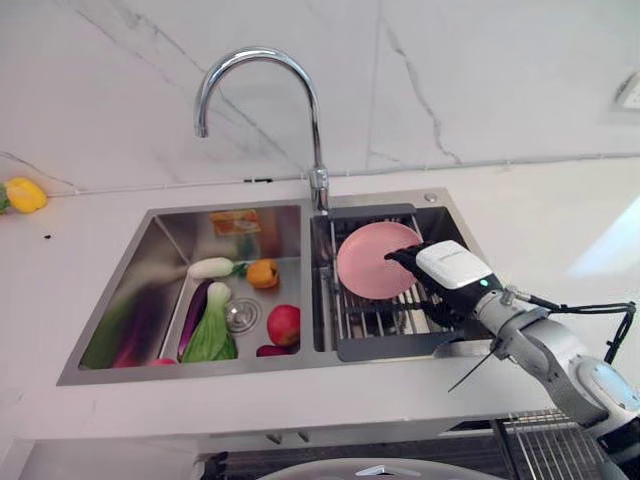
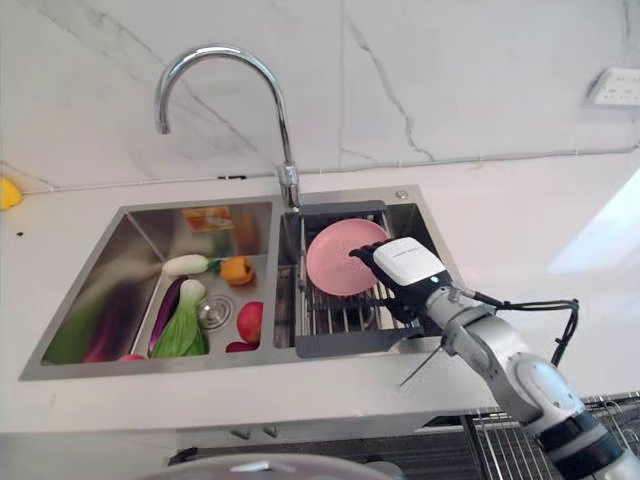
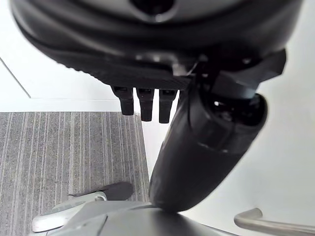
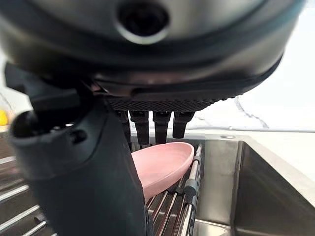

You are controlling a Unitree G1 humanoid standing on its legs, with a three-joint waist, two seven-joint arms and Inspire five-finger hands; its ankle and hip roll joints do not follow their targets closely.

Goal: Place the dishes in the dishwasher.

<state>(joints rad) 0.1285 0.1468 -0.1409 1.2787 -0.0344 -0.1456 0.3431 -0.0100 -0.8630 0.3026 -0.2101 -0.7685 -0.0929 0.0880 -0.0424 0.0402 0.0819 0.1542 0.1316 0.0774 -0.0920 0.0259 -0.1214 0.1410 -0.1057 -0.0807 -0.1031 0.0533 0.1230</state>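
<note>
A pink plate (image 1: 370, 260) stands tilted on the wire rack (image 1: 380, 320) in the sink's right basin. My right hand (image 1: 450, 265) reaches in from the right and is at the plate's right rim. In the right wrist view the plate (image 4: 162, 164) lies between the thumb and the relaxed fingers (image 4: 162, 125), which hang just above its rim; the hand (image 4: 147, 59) is open. My left hand (image 3: 147, 49) hangs open over grey carpet, holding nothing.
The left basin (image 1: 120, 300) holds bok choy (image 1: 210, 335), a red fruit (image 1: 284, 323), an orange one (image 1: 263, 273) and other vegetables. The tap (image 1: 262, 60) arches over the sink's middle. A yellow pepper (image 1: 24, 194) lies on the counter. A wire basket (image 1: 560, 445) shows below the counter's front edge.
</note>
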